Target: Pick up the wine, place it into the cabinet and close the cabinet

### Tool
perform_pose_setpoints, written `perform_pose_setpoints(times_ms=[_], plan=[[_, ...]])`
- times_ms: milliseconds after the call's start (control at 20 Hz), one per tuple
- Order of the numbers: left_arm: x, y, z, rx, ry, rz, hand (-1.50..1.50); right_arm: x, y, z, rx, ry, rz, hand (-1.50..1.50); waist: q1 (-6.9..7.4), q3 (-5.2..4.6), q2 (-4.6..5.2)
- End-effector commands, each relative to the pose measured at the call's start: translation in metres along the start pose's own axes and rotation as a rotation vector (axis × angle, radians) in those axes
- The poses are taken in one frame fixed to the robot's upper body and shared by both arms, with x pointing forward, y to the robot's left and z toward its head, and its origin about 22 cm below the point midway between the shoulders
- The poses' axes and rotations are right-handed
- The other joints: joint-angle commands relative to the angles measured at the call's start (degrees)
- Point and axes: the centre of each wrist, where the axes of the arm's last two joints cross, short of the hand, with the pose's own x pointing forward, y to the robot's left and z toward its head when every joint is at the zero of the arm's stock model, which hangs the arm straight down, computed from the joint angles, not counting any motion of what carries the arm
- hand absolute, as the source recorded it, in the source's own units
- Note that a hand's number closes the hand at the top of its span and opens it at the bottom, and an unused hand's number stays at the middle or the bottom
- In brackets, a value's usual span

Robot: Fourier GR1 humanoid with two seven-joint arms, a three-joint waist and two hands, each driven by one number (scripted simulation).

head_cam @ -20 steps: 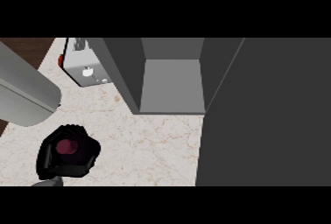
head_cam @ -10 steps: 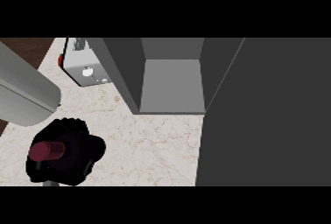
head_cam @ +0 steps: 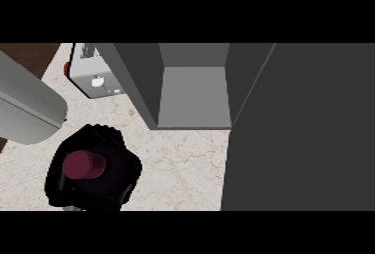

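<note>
A single head view looks steeply down from above onto a marble counter (head_cam: 183, 163). The camera sits close, so the open grey cabinet (head_cam: 192, 94) fills the upper middle and its dark door (head_cam: 300, 134) fills the right side. A black hand (head_cam: 92, 168) enters from the lower left edge.

Wine (head_cam: 86, 163): only the dark red cap and dark upper body showed; the rest was hidden by the left hand (head_cam: 110, 186), its fingers curled round it.
Cabinet (head_cam: 192, 94): cut off at the top; the door (head_cam: 300, 129) hid the surface beneath.
Appliance (head_cam: 95, 79): partly cut off, type unclear.
Right hand: unseen.
</note>
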Motion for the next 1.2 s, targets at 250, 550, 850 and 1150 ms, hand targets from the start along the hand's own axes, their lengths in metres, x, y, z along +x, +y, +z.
perform_pose_setpoints(times_ms=[250, 550, 850, 1150], plan=[[0.029, -0.078, -0.011, -0.065, 0.006, 0.094, 1.5, 0.011, 0.0, 0.015, 0.02, -0.032, -0.057, -1.5, -0.18, 0.0, 0.02], [0.049, -0.118, -0.054, -0.048, 0.006, 0.092, 1.5, 0.003, 0.002, 0.009, 0.042, -0.043, -0.053, -1.5, -0.38, 0.0, 0.1], [0.027, -0.136, -0.081, -0.002, -0.015, 0.015, 1.5, 0.015, 0.001, 0.025, 0.062, -0.043, -0.07, -1.5, -1.14, -0.01, 0.16], [0.028, -0.147, -0.089, 0.046, -0.019, 0.016, 1.5, 0.016, 0.0, 0.013, 0.03, -0.055, -0.053, -1.5, -0.51, -0.04, 0.15]])
